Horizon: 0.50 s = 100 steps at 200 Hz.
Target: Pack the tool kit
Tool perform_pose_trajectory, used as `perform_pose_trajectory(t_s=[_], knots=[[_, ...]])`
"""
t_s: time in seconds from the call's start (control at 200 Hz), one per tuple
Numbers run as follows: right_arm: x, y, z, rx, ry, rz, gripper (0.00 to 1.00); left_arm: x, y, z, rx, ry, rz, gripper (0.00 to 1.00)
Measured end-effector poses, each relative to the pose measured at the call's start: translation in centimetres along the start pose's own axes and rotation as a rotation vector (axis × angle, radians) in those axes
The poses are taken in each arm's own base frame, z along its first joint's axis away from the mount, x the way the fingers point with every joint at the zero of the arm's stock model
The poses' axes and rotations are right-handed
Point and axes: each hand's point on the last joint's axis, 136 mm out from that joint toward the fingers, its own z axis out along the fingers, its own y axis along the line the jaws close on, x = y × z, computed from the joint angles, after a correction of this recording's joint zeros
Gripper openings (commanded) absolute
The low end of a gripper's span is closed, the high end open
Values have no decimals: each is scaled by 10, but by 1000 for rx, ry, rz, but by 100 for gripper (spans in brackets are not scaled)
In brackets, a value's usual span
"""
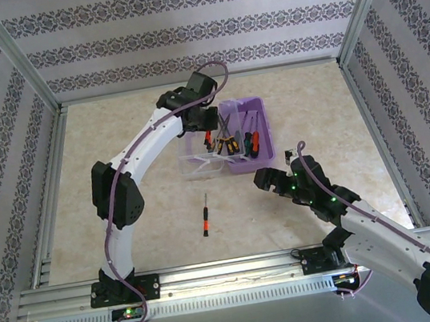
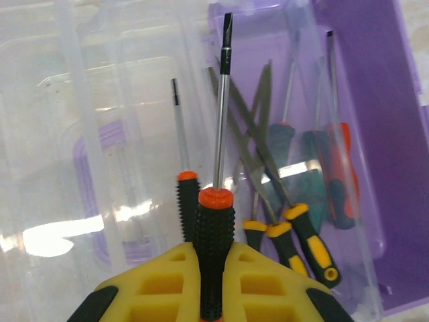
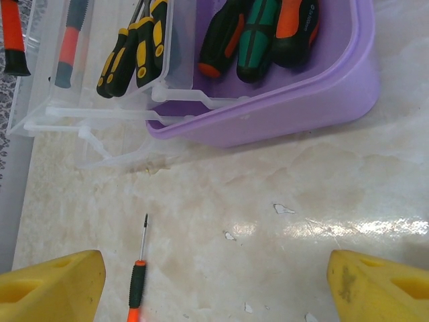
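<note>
The purple tool box stands open at the table's middle, its clear lid folded out to its left. My left gripper hovers over the lid, shut on a black knurled screwdriver with an orange collar, tip pointing away. A matching screwdriver lies just left of it. Yellow-and-black handled tools and green and orange-red ones rest inside. One black-and-orange screwdriver lies loose on the table. My right gripper stands open near the box's front, with that loose screwdriver by its left finger.
The purple box wall and the clear lid's edge lie just ahead of my right gripper. Aluminium frame rails run along the table's sides and near edge. Bare marble-patterned table surrounds the loose screwdriver.
</note>
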Motion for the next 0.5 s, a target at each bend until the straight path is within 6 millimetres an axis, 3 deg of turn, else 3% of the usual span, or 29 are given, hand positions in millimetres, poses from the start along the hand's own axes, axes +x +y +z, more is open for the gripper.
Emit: perform_pose_trajectory(t_s=[0.195, 0.5], knots=[[2, -1, 1, 1, 12, 5, 86, 4, 17, 2, -27, 32, -19, 10], [4, -6, 5, 18, 31, 12, 86, 15, 19, 23, -38, 84, -18, 13]])
